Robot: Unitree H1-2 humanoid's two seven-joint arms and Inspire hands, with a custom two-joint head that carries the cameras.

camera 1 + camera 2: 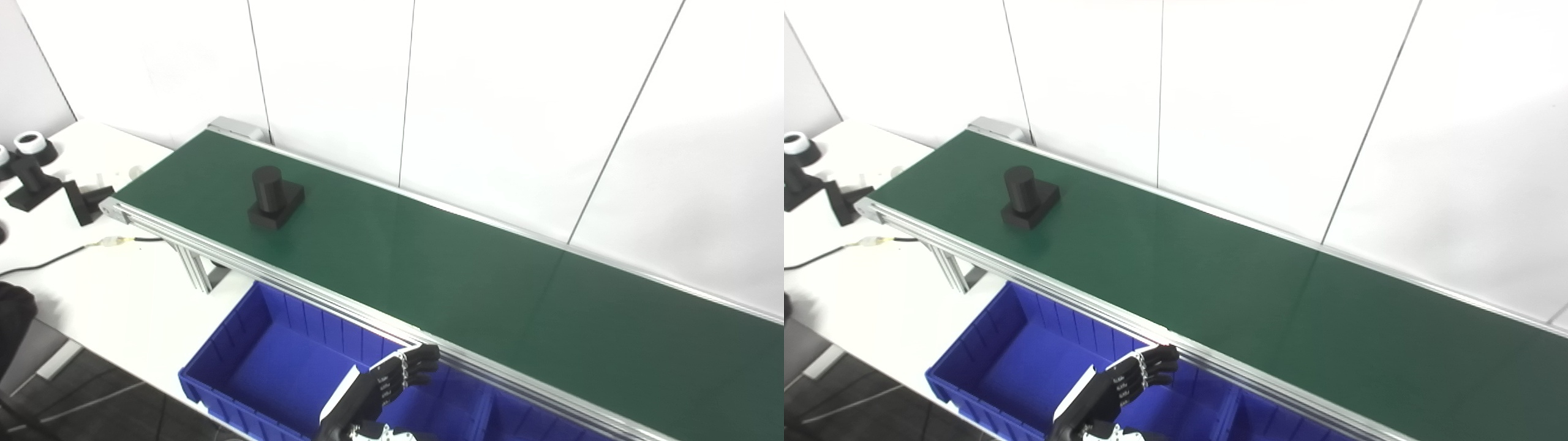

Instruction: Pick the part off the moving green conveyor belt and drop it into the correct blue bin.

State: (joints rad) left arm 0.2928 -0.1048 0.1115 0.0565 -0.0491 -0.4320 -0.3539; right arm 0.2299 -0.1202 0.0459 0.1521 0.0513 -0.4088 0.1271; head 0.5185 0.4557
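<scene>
The part (274, 198) is black, a short upright cylinder on a square base. It stands on the green conveyor belt (465, 275) near the belt's left end. My left hand (392, 380) is at the bottom middle, just in front of the belt's near rail and above the blue bin (245, 367). It is far to the right of the part and holds nothing; its fingers are apart and slightly curled. A second blue bin (520, 419) adjoins on the right, mostly cut off by the picture's edge. My right hand is out of view.
A white table (110, 288) lies left of the belt, with several black parts (37, 184), a white-capped piece (29, 143) and a cable (55, 257). Aluminium legs (196, 269) hold up the belt's end. White wall panels stand right behind the belt.
</scene>
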